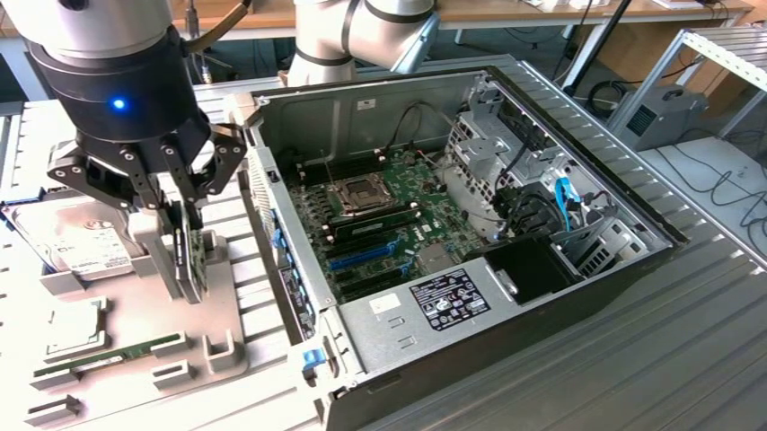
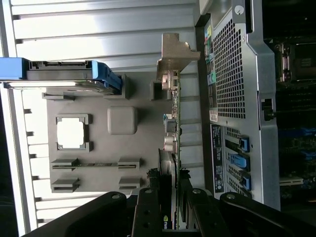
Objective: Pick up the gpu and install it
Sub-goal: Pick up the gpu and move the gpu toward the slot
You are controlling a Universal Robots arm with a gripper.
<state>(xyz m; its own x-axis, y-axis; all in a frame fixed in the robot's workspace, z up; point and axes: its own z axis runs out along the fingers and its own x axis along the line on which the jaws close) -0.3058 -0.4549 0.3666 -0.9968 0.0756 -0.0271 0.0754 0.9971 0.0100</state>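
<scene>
There is one computer case, one hard drive and one memory stick. Add one processor chip, one graphics card and one gripper.

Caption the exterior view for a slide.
Hand gripping the upright gpu at its gray holder, beside the open computer case.

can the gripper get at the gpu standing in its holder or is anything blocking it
Probably yes: the gripper sits right over the gpu, fingers apparently closed on the card's upper edge. The hard drive and the computer case stand off to either side, not in between.
</scene>
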